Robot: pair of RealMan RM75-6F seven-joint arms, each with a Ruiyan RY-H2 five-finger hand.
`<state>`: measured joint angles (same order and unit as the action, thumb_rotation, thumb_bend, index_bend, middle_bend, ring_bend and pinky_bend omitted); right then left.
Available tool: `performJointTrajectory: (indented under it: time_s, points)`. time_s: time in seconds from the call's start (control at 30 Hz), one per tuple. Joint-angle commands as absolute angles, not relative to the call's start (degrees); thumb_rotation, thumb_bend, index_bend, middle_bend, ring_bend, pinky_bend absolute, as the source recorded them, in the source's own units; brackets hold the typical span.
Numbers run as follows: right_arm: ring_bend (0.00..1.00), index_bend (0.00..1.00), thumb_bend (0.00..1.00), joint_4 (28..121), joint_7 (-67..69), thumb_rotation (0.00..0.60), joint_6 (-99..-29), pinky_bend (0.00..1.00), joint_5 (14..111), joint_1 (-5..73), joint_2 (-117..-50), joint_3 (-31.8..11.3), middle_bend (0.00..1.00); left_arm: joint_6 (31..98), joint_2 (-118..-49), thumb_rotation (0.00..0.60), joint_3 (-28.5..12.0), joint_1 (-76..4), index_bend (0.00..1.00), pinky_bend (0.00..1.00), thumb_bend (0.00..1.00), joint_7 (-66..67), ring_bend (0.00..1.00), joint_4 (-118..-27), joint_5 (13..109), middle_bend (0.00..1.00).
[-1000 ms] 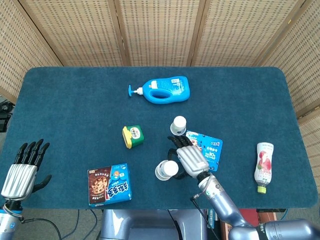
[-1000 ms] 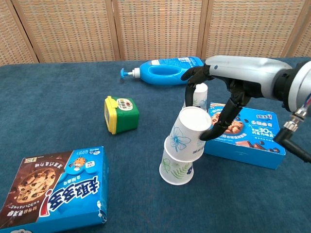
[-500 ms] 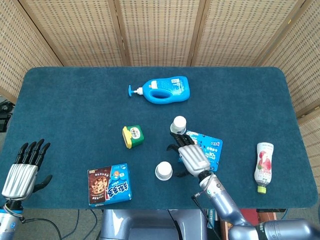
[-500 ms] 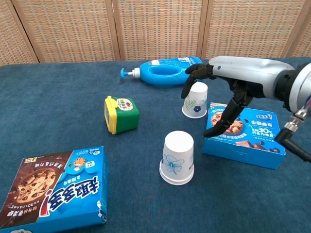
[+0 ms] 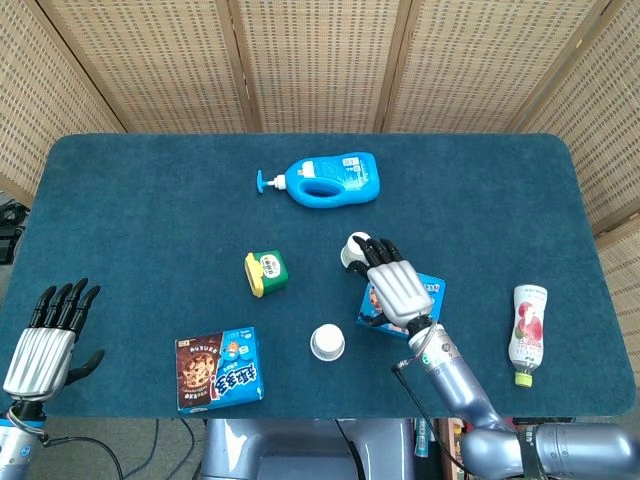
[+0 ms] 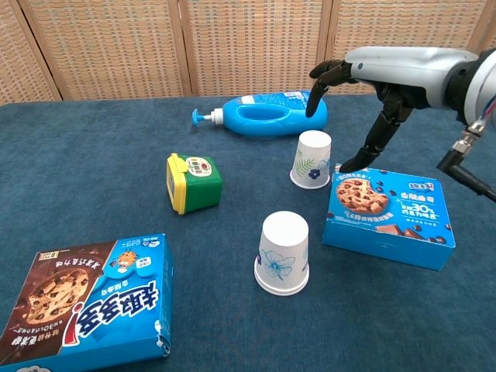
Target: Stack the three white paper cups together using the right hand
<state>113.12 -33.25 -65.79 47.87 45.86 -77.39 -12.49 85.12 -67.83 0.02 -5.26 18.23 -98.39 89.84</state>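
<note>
An upside-down white paper cup (image 6: 284, 253) with a blue flower print stands at the front middle of the blue table; from above it shows as a white disc (image 5: 327, 342). Another upside-down white cup (image 6: 311, 159) with a leaf print stands further back, by the corner of a blue cookie box. My right hand (image 6: 377, 91) hovers above and just right of this far cup, fingers spread, holding nothing. In the head view the right hand (image 5: 395, 285) covers part of that cup (image 5: 352, 250). My left hand (image 5: 50, 335) lies open at the table's near left edge.
A blue soap bottle (image 6: 263, 112) lies behind the far cup. A green and yellow tub (image 6: 194, 183) sits left of the cups. One cookie box (image 6: 387, 217) lies to their right and another (image 6: 85, 298) at the front left. A drink bottle (image 5: 528, 333) lies far right.
The tilted cup my right hand held has dropped down over the front cup and been let go. The hand has since risen and moved back over the far cup.
</note>
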Motion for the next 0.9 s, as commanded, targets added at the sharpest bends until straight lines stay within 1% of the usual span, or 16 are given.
performJointTrajectory:
  time_s: [0.03,0.23,0.4,0.6,0.9]
  points:
    - [0.00,0.32,0.10,109.8,-32.4,0.600,-63.6,0.09,46.7,47.1,-77.2,-13.5,0.05,84.9,-68.0,0.600,0.0,-5.4,0.00,0.00,0.26,18.4,0.00,-98.3,89.7,0.00]
    - [0.00,0.32,0.10,105.0,-31.8,0.600,-60.2,0.09,42.7,49.5,-78.3,-14.9,0.05,84.5,-68.3,0.600,-0.3,-5.6,0.00,0.00,0.26,18.7,0.00,-98.0,88.8,0.00]
    - [0.00,0.32,0.10,96.4,-31.7,0.600,-55.4,0.09,37.8,53.3,-81.6,-16.1,0.06,84.0,-68.4,0.600,-0.8,-5.8,0.00,0.00,0.26,18.6,0.00,-97.5,87.9,0.00]
    - [0.00,0.32,0.10,89.1,-30.6,0.600,-52.5,0.09,36.7,55.2,-84.8,-15.4,0.06,83.7,-68.8,0.600,-0.6,-6.0,0.00,0.00,0.26,19.0,0.00,-97.4,88.0,0.00]
    - [0.00,0.32,0.10,83.1,-29.1,0.600,-50.1,0.09,36.8,56.9,-87.7,-15.4,0.06,83.9,-69.1,0.600,-0.9,-6.1,0.00,0.00,0.26,18.4,0.00,-96.7,87.7,0.00]
